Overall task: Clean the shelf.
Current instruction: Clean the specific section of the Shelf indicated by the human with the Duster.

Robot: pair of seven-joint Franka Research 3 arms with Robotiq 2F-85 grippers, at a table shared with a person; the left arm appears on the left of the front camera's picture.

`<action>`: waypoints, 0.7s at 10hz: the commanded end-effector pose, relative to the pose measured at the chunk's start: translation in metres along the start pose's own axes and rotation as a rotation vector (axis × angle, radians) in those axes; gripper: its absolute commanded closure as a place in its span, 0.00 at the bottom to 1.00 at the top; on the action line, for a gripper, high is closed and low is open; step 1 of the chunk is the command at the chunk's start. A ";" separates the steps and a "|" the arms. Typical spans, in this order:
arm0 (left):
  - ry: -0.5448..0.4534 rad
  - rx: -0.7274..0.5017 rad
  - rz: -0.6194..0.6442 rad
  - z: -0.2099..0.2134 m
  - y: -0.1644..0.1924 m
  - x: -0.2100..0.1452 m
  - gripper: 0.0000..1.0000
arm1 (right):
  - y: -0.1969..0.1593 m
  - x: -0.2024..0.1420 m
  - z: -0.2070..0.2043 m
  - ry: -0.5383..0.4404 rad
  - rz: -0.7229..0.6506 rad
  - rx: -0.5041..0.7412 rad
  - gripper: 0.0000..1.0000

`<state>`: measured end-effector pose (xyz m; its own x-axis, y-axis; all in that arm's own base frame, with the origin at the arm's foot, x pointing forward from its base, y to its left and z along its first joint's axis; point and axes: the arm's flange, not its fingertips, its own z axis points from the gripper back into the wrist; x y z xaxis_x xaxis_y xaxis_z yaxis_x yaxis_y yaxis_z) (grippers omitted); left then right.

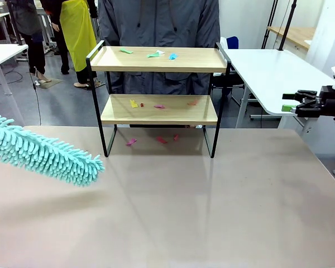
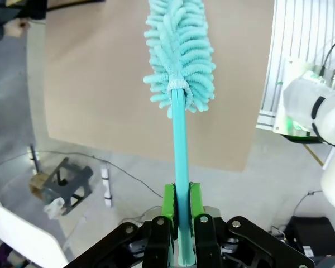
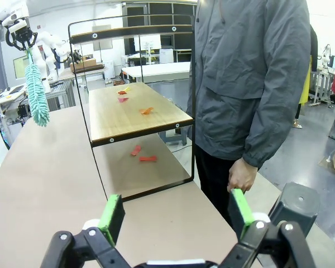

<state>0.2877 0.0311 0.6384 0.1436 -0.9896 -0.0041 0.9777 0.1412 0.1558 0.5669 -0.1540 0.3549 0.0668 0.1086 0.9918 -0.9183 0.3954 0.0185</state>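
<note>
– Shelf (image 1: 201, 60) position?
– Far middle of table (image 1: 212, 212), person (image 1: 156, 22) right behind it. Paper scraps (image 1: 156, 54) on both boards and underneath.
– Left gripper (image 2: 181, 195)?
– Pads pinch the handle of a teal duster (image 2: 178, 50). Its head hangs over the table, left of shelf, well apart.
– Right gripper (image 3: 177, 206)?
– Jaws spread, nothing between. It sits off the table's right edge, with the shelf ahead, apart.

Scraps (image 1: 172, 56) on the shelf (image 1: 156, 66) are too small to identify.
</note>
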 end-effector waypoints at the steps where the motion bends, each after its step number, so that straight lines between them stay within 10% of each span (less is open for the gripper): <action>1: -0.062 0.022 -0.027 0.002 0.011 0.004 0.87 | 0.000 0.002 -0.002 -0.002 0.004 0.002 0.00; 7: 0.000 0.000 0.000 0.000 0.000 0.000 0.87 | 0.000 0.002 -0.002 -0.002 0.004 0.002 0.00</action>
<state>0.2905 0.0310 0.6373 0.1546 -0.9880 -0.0024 0.9757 0.1523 0.1575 0.5669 -0.1540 0.3549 0.0668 0.1086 0.9918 -0.9183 0.3954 0.0186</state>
